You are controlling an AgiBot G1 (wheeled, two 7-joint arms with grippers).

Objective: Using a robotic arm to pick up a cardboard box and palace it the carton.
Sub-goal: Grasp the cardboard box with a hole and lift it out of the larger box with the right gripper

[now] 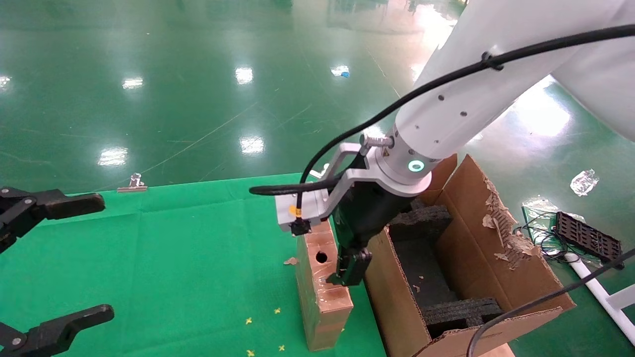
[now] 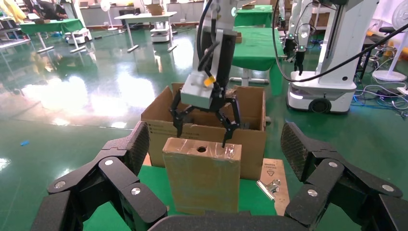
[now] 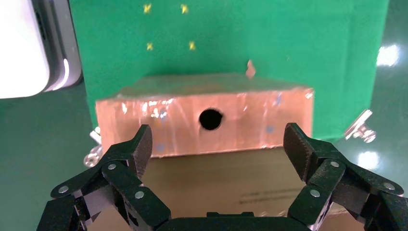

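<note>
The cardboard box [image 1: 322, 292] stands on edge on the green table, its narrow taped face with the round hole facing up, close beside the carton [image 1: 397, 297]. The white robotic arm [image 1: 461, 99] reaches down from the right. My right gripper [image 1: 331, 253] is open just above the box's top, its fingers spread along the box's length. In the right wrist view the gripper [image 3: 217, 144] frames the holed face [image 3: 202, 120], with the carton's printed wall [image 3: 216, 187] below. The left wrist view shows the box [image 2: 202, 183], the right gripper [image 2: 202, 137] and the carton [image 2: 159, 127]. My left gripper [image 1: 101, 257] is open and empty at the table's left.
Black foam blocks [image 1: 421, 223] line the carton, whose flaps are torn. A metal binder clip [image 1: 133, 182] lies at the table's far edge, another [image 2: 269, 185] by a cardboard scrap. A black tray [image 1: 588, 238] and cables lie on the floor at right.
</note>
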